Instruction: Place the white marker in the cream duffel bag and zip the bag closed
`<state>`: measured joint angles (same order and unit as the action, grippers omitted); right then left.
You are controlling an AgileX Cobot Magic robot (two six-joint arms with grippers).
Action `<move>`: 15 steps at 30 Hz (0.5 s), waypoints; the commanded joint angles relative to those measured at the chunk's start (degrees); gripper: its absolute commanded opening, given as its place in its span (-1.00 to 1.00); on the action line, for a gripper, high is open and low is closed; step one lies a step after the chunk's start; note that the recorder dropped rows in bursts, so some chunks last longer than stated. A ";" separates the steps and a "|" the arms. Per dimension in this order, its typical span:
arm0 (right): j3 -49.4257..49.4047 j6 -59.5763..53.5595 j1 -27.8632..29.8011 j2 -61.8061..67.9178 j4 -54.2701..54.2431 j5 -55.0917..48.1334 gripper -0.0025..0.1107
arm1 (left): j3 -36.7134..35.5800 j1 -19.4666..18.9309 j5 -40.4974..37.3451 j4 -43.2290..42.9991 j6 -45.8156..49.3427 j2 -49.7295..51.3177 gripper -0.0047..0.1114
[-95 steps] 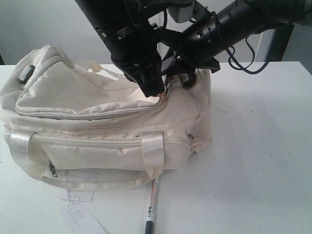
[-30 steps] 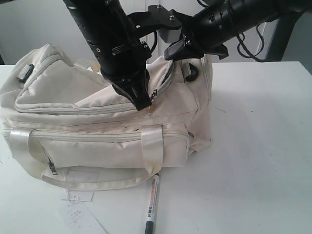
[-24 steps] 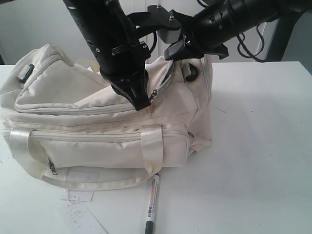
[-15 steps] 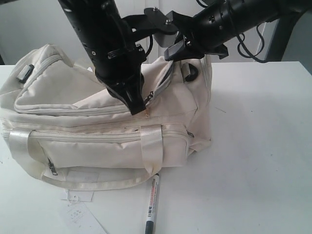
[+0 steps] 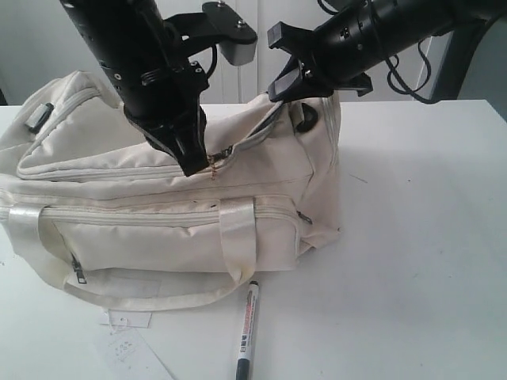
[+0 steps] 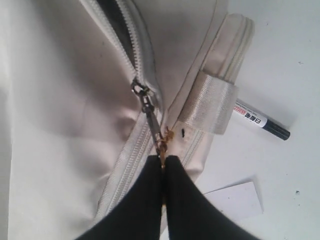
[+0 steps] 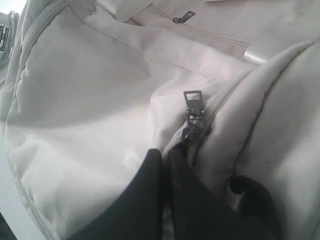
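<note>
In the exterior view the cream duffel bag (image 5: 158, 229) runs off the picture at 9 o'clock. The left arm (image 5: 150, 71) covers the bag's top at 11 o'clock. The end of the zip pull (image 6: 150, 112) vanishes between the left fingers (image 6: 142, 200), and inside the open zip (image 6: 112, 15) only darkness shows. The white marker (image 5: 246, 332), at 6 o'clock from the bag, carries lettering too small to read; in the left wrist view a handle strap (image 6: 210, 102) hides most of its barrel. A paper tag (image 5: 127, 348) at 7 o'clock is clipped by the lower edge, its print illegible. Which part of the bag the right fingers (image 7: 137, 200) pinch is buried in a fabric fold.
</note>
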<state>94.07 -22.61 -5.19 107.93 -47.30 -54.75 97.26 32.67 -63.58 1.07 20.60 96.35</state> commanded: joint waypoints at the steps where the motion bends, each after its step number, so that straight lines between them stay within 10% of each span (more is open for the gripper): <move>1: 0.75 -1.14 1.31 -0.37 2.60 4.85 -0.96 | -1.57 -0.64 -6.38 0.57 -0.10 -1.33 -0.92; 15: 0.75 -1.46 1.31 -0.47 4.23 5.44 -0.96 | -5.93 -0.64 -6.38 -1.58 -1.49 -2.31 -0.92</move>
<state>94.07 -23.05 -5.19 107.93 -46.00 -55.35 92.37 32.23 -62.21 1.01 19.66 95.07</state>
